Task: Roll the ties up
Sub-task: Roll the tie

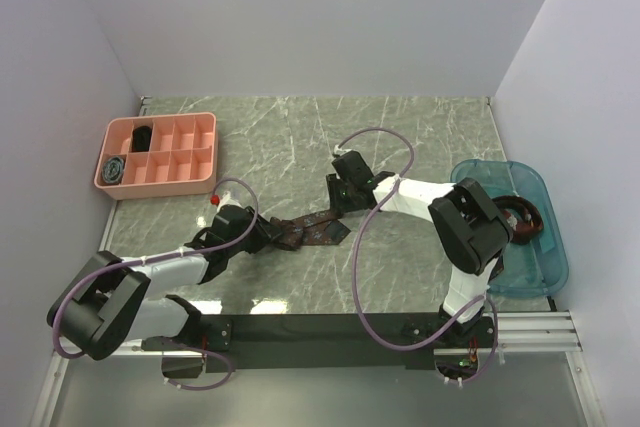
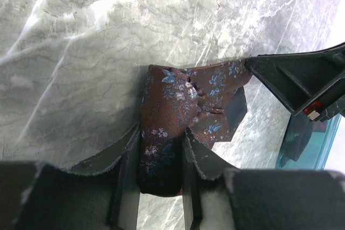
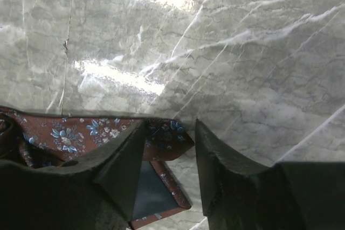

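**A:** Overhead?
**B:** I see white walls (image 1: 300, 17) around a marbled grey-green bench (image 1: 300, 137). The maroon floral tie (image 1: 312, 232) lies mid-bench, with a pink divided tray (image 1: 160, 119) on the left and a teal bin (image 1: 548, 252) on the right.
**A:** Left wrist?
**B:** My left gripper (image 2: 160, 136) is clamped on the tie's bunched end.
**A:** Right wrist?
**B:** My right gripper (image 3: 170, 126) is parted and holds nothing, above the tie's pointed end.

A brown-maroon tie (image 1: 312, 231) patterned with small pale-blue flowers is being pinched at its bunched end between the fingers of the left gripper (image 2: 161, 149), while its pointed end, turned over to show a dark lining, is being left flat on the worktop (image 1: 300, 137). A black tie (image 1: 143, 135) and a grey-blue tie (image 1: 115, 169) are being kept as small coils in separate compartments of the pink tray (image 1: 200, 122), and a dark maroon tie (image 1: 522, 217) is being kept curled in the blue bin (image 1: 545, 267).
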`<action>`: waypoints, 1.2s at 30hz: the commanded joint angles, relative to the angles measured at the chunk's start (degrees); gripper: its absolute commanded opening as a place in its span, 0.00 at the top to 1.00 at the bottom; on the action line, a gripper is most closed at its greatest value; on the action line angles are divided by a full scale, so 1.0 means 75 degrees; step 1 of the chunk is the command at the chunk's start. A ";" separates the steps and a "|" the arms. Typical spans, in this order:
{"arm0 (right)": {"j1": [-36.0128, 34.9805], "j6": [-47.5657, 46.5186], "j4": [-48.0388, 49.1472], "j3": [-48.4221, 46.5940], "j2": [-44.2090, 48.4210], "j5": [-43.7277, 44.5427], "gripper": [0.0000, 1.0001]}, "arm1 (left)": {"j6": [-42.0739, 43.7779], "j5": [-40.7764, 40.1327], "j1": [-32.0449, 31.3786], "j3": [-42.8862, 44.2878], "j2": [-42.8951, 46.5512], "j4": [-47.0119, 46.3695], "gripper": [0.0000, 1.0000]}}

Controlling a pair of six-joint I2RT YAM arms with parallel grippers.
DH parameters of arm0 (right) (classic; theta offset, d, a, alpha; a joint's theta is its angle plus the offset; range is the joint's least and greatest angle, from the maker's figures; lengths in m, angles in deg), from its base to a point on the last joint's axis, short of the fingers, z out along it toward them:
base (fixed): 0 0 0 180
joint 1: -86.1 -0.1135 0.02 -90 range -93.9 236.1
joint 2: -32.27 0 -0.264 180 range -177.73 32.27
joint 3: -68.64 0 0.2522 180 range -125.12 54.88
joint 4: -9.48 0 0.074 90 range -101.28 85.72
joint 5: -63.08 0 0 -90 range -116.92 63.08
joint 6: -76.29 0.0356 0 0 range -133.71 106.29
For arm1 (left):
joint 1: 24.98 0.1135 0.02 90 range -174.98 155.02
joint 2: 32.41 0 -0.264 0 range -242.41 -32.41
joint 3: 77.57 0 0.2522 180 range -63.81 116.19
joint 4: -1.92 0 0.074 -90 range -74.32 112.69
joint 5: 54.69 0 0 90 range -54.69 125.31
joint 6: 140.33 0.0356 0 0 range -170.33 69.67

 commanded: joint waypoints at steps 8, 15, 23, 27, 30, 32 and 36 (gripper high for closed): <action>0.0078 0.0570 -0.0006 0.0198 0.0294 -0.0677 0.56 | -0.0214 -0.0056 -0.0032 -0.0037 0.0048 -0.0511 0.98; 0.0113 0.0992 -0.0356 0.0316 0.0447 0.0119 0.50 | -0.0261 -0.0044 -0.0032 -0.0131 0.0118 -0.0535 0.98; 0.0067 0.1074 -0.0709 0.0175 0.0458 0.0331 0.51 | -0.0273 -0.0021 -0.0032 -0.0096 0.0036 -0.0581 0.97; 0.0043 0.1051 -0.0756 0.0128 0.0330 0.0203 0.57 | -0.0308 0.0002 -0.0032 -0.0096 -0.0022 -0.0628 0.98; 0.0031 0.1051 -0.0651 0.0093 0.0259 -0.0043 0.64 | -0.0331 -0.0032 -0.0032 -0.0131 0.0024 -0.0640 0.97; 0.0031 0.1063 -0.0580 0.0093 0.0247 -0.0242 0.68 | -0.0343 -0.0033 -0.0032 -0.0142 0.0036 -0.0652 0.97; 0.0020 0.1110 -0.0580 0.0035 0.0294 -0.0255 0.91 | -0.0425 -0.0079 -0.0032 -0.0177 0.0094 -0.0675 0.97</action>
